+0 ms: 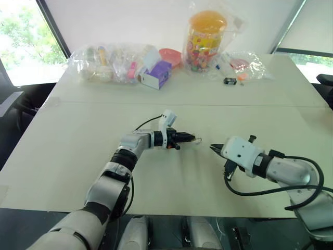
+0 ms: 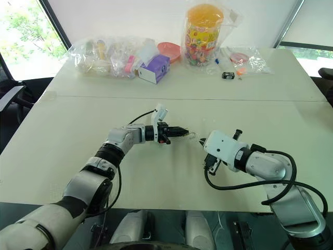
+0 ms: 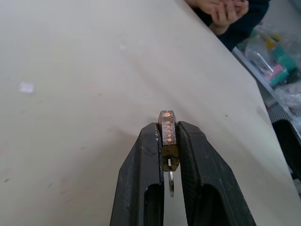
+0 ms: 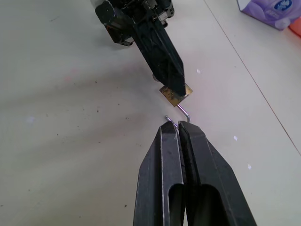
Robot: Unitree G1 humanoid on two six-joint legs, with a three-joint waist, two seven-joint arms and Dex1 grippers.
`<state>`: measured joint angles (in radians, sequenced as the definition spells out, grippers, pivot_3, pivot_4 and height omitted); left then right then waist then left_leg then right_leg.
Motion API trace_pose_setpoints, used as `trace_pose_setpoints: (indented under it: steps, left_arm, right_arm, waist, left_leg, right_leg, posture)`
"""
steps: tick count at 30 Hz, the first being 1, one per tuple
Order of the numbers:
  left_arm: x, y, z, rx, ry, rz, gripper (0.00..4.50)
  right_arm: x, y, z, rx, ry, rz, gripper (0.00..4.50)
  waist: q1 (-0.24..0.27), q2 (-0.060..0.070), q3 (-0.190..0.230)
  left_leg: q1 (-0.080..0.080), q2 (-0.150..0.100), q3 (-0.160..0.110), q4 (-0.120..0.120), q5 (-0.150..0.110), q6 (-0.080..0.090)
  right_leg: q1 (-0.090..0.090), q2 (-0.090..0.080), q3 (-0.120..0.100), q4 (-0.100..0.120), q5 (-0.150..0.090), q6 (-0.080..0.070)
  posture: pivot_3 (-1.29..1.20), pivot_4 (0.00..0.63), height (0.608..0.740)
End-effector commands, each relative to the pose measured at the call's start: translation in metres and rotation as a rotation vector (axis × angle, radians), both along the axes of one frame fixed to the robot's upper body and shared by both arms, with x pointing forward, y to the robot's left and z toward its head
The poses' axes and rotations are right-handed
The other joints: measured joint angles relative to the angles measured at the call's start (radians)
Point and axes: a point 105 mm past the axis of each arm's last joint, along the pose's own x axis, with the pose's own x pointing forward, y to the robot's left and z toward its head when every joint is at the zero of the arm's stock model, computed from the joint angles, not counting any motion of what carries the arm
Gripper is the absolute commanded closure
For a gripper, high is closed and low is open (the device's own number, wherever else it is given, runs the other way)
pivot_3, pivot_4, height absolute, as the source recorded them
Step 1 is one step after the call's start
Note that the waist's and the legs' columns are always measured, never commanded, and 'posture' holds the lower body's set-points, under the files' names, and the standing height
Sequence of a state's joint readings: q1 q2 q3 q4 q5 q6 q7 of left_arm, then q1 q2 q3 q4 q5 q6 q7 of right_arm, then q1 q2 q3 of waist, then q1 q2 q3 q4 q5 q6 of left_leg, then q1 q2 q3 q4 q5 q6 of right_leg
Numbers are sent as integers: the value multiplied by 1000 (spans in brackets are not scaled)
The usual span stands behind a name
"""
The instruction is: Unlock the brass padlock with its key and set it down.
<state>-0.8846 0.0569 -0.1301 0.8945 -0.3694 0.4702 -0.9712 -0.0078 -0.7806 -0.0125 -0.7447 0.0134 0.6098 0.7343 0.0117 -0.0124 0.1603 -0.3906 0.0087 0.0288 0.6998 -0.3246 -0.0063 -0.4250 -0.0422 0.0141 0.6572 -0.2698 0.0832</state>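
My left gripper (image 1: 188, 138) is shut on the brass padlock (image 4: 176, 94), pinching its small yellow body edge-on between the fingertips (image 3: 155, 141) just above the table (image 1: 78, 135). A thin silvery piece (image 3: 171, 184), possibly the key, hangs under the body between the fingers. The wire shackle (image 4: 185, 113) curves out of the body as an open hook toward my right gripper (image 4: 177, 126). That gripper is shut, its tips a small gap short of the shackle. They do not pinch the wire.
Along the far edge lie clear plastic bags of small items (image 1: 104, 62), a purple and white box (image 1: 156, 74), a pink dish (image 1: 170, 54), a bagged jar with an orange lid (image 1: 205, 39) and a small black object (image 1: 229, 80). A person's hands (image 3: 225, 12) show beyond the table.
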Motion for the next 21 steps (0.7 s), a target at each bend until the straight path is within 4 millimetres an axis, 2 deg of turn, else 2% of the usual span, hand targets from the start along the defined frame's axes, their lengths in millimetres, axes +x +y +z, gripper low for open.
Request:
trace_pose_setpoints:
  steps: [1, 4, 6, 8, 9, 12, 15, 21]
  left_arm:
    - [6, 6, -13, 53, -6, 33, 3526]
    - [9, 14, -10, 47, -9, 33, 2102]
    - [9, 29, -6, 78, -71, -7, 1033]
    - [5, 39, -4, 118, -149, -68, 213]
    - [1, 43, -1, 133, -203, -103, 37]
    - [-15, 57, 10, 169, -353, -209, 37]
    - [-28, 66, 20, 177, -434, -240, 37]
    - [-46, 73, 29, 186, -485, -256, 37]
  right_arm:
    - [-4, 5, 10, -4, -52, 7, 4500]
    - [-3, 5, 10, -3, -51, 4, 4500]
    - [-3, 2, 10, -13, -48, 2, 4500]
    - [-3, -1, 11, -24, -47, 1, 4500]
    - [-3, -3, 11, -31, -44, -1, 4500]
    - [-3, -13, 11, -74, -35, -6, 4500]
    - [-2, -23, 13, -109, -31, -12, 4500]
    - [0, -33, 18, -135, -25, -4, 4500]
  waist:
    - [2, 0, -1]
    - [0, -1, -1]
    - [-5, -1, -1]
    - [-19, -1, -1]
    - [-26, -1, -1]
    - [-30, 0, -1]
    - [-23, -1, -1]
    - [-2, -1, -1]
  left_leg:
    - [0, 0, 0, 0, 0, 0]
    - [1, 0, -1, 0, 0, 0]
    - [2, 0, -1, 0, 0, 0]
    - [3, 0, -1, 0, 0, 0]
    - [3, 2, -1, 0, 0, 0]
    - [5, 5, -1, -2, 0, 0]
    - [4, 5, -1, -1, 0, 0]
    - [2, 3, -1, 0, 0, 0]
  right_leg:
    - [1, 0, 0, 0, 0, 0]
    - [2, 0, 0, 0, 0, 0]
    - [3, 0, 0, 0, 0, 0]
    - [3, 1, 0, 0, 0, 0]
    - [3, 1, 0, 0, 0, 0]
    - [3, 2, 2, 2, 0, 0]
    - [2, 2, 3, 2, 0, 0]
    - [2, 0, 2, 1, 0, 0]
  posture:
    - [0, 150, 735]
    - [0, 150, 735]
    - [0, 150, 735]
    - [0, 150, 735]
    - [0, 150, 735]
    - [0, 150, 735]
    - [0, 150, 735]
    - [0, 150, 735]
